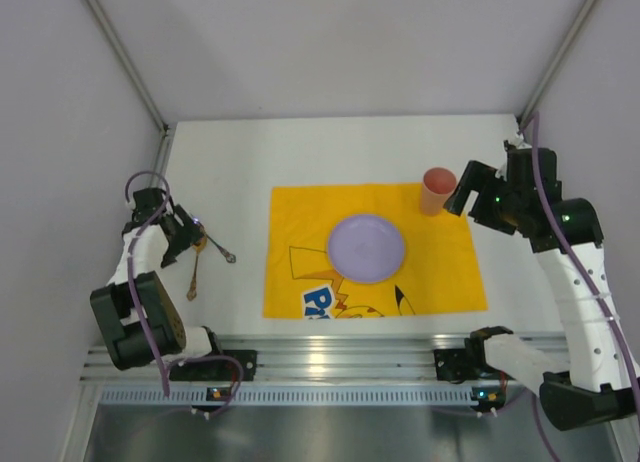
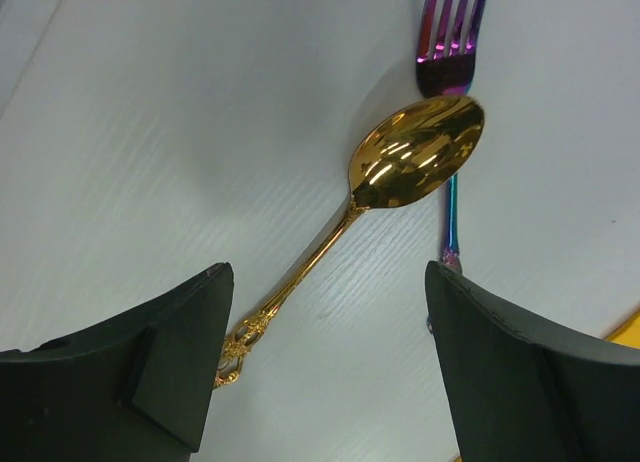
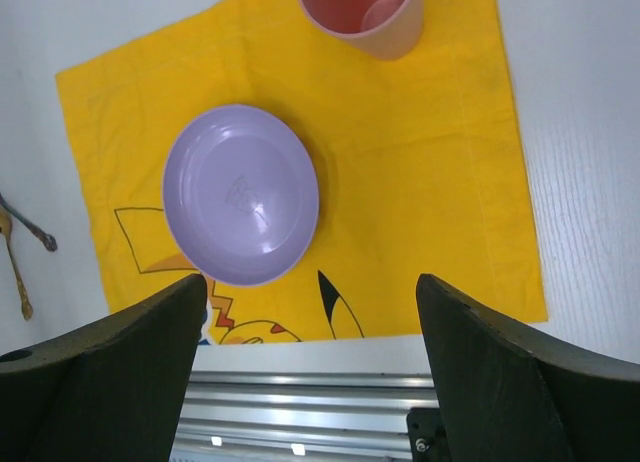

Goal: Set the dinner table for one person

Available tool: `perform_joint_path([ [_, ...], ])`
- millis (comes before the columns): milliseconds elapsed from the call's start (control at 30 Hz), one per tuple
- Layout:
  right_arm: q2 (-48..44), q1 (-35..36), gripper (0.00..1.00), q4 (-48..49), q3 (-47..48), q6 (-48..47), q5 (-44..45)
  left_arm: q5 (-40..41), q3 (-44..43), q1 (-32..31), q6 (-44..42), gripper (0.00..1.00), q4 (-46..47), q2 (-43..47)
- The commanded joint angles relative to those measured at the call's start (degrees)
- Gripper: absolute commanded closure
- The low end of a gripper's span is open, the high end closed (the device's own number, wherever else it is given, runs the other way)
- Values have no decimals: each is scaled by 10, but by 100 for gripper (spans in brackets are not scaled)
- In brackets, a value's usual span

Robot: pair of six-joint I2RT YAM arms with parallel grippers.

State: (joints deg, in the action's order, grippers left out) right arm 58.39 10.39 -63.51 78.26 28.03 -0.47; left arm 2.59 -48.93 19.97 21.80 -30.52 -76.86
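The white worktop (image 1: 220, 162) spreads beneath both arms in the top view. It carries a yellow mat (image 1: 375, 252) with a purple plate (image 1: 366, 248) and a pink cup (image 1: 436, 190) on it. Only the left wrist view shows the gold spoon (image 2: 415, 152) with its bowl lying over the iridescent fork (image 2: 452, 42). There the left fingers (image 2: 170, 362) are spread, gripping nothing. The right fingers (image 3: 110, 372) also stand wide and empty above the mat.

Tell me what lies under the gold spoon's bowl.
A rainbow fork: tines and handle show past the gold spoon, its neck is covered. White dinner table lies beneath both.
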Motion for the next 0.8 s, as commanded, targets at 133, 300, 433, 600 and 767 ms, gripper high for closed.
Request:
perform_joint_path([
  [133, 5, 8, 14, 0, -14, -7, 3, -45, 13, 4, -20, 28, -3, -40],
  [300, 7, 6, 14, 9, -30, -2, 2, -51, 7, 4, -22, 43, -2, -97],
  [433, 12, 4, 14, 18, -44, 2, 3, -36, -6, 2, -32, 54, -1, -136],
  [600, 18, -3, 14, 25, -51, 4, 3, -5, -12, -16, -33, 68, 5, -178],
  [767, 26, -10, 14, 29, -55, 4, 2, 33, -33, -36, -32, 94, 13, -237],
])
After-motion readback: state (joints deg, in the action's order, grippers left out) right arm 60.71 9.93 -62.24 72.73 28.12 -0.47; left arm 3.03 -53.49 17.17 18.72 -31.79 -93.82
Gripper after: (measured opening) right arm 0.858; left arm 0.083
